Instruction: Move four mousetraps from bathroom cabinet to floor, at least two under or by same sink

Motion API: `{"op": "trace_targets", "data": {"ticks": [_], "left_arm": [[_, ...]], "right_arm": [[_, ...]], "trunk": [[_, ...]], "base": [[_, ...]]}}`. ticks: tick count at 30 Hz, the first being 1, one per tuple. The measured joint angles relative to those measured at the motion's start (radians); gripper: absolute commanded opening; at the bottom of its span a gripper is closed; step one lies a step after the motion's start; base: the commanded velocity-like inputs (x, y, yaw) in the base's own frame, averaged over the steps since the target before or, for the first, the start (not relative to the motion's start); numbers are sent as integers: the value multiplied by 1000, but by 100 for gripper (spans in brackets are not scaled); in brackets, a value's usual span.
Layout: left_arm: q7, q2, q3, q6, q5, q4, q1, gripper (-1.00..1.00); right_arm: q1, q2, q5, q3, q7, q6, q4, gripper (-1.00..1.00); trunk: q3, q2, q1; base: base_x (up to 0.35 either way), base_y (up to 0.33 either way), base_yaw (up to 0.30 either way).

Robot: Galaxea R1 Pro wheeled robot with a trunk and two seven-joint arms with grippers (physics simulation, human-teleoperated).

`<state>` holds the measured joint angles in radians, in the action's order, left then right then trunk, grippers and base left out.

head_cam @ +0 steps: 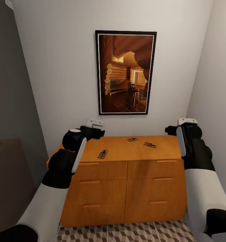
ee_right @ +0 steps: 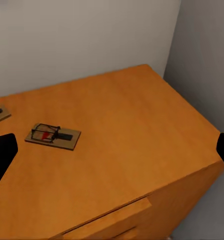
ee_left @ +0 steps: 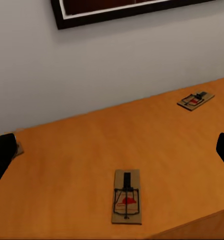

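Four mousetraps (head_cam: 103,154) (head_cam: 132,139) (head_cam: 150,145) are lying apart on the cabinet (head_cam: 126,181) top; the cabinet is standing on the bathroom floor (head_cam: 126,233) against the wall, below a picture (head_cam: 125,72).

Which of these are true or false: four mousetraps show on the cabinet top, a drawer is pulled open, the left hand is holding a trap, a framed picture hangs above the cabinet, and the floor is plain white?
1. Four mousetraps show on the cabinet top: far-left mousetrap, near-left mousetrap, back mousetrap, right mousetrap. True.
2. A drawer is pulled open. False: all drawer fronts sit flush.
3. The left hand holds a trap. False: its fingertips frame the near-left trap, apart from it.
4. A framed picture hangs on the wall above the cabinet. True.
5. The floor is plain white. False: its tiles carry a brown and beige cube pattern.
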<state>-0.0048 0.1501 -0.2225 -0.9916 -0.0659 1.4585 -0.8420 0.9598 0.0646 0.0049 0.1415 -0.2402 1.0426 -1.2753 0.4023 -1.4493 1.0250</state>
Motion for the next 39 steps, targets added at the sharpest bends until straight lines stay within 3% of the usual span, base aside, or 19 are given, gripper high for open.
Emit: {"op": "trace_targets", "data": {"ticks": [7, 15, 22, 26, 39], "left_arm": [[-4, 1, 7, -16, 5, -70, -6, 100], [-8, 1, 16, -19, 12, -268, -46, 100], [-9, 0, 58, -22, 34, -366, -78, 100], [-9, 0, 93, -31, 52, -374, -86, 100], [-9, -4, 123, -50, 96, -311, -91, 100]], "right_arm": [[46, -4, 0, -1, -7, 0, 99, 100], [101, -7, -2, -2, -1, 0, 299, 100], [119, -8, -2, -2, 6, 0, 371, 100], [123, -7, -2, -2, 7, 0, 386, 100], [125, -7, 0, -2, 8, 0, 393, 100]], "trunk": [[0, 0, 0], [0, 0, 0], [0, 0, 0], [0, 0, 0], [0, 0, 0]], "base": [[0, 0, 0], [0, 0, 0], [0, 0, 0], [0, 0, 0], [0, 0, 0]]}}
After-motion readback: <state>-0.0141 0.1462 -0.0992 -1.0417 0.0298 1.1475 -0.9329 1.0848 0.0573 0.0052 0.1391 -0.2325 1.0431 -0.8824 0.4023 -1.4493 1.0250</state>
